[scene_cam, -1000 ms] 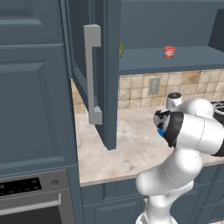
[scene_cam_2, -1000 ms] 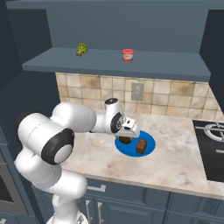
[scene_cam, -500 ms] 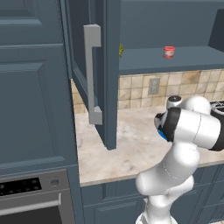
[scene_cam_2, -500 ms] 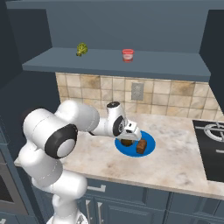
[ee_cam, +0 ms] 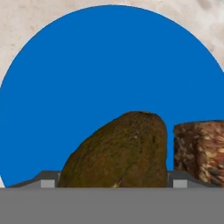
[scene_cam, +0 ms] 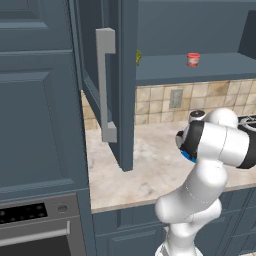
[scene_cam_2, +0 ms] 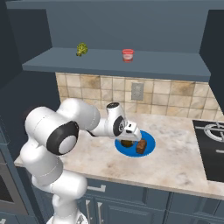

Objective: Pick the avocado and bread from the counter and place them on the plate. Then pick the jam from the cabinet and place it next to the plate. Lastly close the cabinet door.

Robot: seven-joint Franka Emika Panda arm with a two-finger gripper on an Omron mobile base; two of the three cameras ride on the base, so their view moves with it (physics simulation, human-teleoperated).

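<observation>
In the hand view the two dark fingertips stand apart, one at each side of the avocado, which sits between them on the blue plate; whether the pads touch its skin I cannot tell. Just to the avocado's right in that view lies the seeded brown bread, also on the plate, close beside the fruit.

From the right base view the gripper hangs low over the plate's near-left part, with the avocado under it and the bread lying toward the plate's right side. The plate rests on the marble counter, roughly midway along it, nearer the tiled backsplash than the front edge, left of the black cooktop.

The white arm reaches in from the left, elbow bent, forearm running low over the counter.

Above, on the cabinet shelf, the red-lidded jam jar stands upright near the middle, and a small green-yellow item sits well apart toward the shelf's left end.

In the left base view the cabinet door stands swung open, its grey handle facing the camera, and the jam shows on the shelf behind it
</observation>
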